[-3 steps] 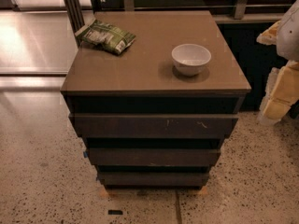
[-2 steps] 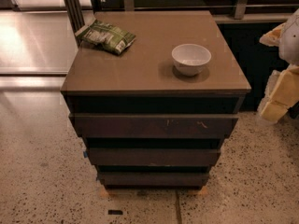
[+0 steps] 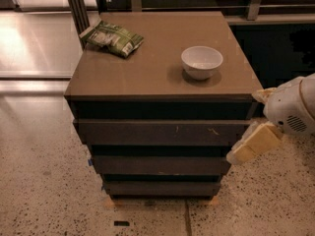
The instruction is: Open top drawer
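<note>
The top drawer (image 3: pixel 147 132) is the widest dark grey-brown front of the cabinet, just under a dark recess below the tabletop. It has no handle, and small pale scratches (image 3: pixel 212 131) show right of centre. My gripper (image 3: pixel 254 122) is at the cabinet's right side, level with the top drawer's right end. Its pale yellow fingers (image 3: pixel 252 145) stand apart, one near the tabletop's corner and one lower beside the drawer's end. They hold nothing. The white wrist (image 3: pixel 294 107) is behind them at the frame's right edge.
Two narrower drawer fronts (image 3: pixel 160 165) step back below the top one. On the brown tabletop (image 3: pixel 147 68) lie a green snack bag (image 3: pixel 112 38) at the back left and a white bowl (image 3: pixel 202 61) at the right. A speckled floor surrounds the cabinet, and a metal post (image 3: pixel 78 6) stands behind.
My gripper has moved left and down, from beside the tabletop's right edge to the right end of the top drawer. The drawer, bag and bowl have not moved.
</note>
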`<state>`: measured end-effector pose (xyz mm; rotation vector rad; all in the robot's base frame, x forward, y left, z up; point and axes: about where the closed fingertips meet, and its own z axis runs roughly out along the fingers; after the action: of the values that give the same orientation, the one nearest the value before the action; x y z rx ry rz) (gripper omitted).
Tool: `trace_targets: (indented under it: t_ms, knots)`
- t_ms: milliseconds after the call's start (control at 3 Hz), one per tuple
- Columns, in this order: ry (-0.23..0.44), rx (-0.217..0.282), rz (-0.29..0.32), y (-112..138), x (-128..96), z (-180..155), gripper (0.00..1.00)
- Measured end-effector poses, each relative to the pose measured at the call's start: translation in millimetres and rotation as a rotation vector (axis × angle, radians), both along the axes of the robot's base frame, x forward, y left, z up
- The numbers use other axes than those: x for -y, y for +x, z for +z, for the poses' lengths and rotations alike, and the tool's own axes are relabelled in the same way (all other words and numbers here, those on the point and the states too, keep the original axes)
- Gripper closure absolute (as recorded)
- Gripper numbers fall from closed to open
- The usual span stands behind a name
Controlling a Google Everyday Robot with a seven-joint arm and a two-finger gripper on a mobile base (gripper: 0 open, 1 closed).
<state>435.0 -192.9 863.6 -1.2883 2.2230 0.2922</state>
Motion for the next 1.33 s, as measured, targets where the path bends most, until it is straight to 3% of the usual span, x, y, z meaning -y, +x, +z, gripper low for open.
trace_targets:
  t_ms: [333,667,1333]
  knots:
    - [0.045,0.066,-0.044,21.4,-4.4,1.0,0.00]
    - [0.039,0.070,-0.045,21.7,-3.5,2.4,0.16]
    - [0.039,0.070,-0.045,21.6,-3.5,2.4,0.63]
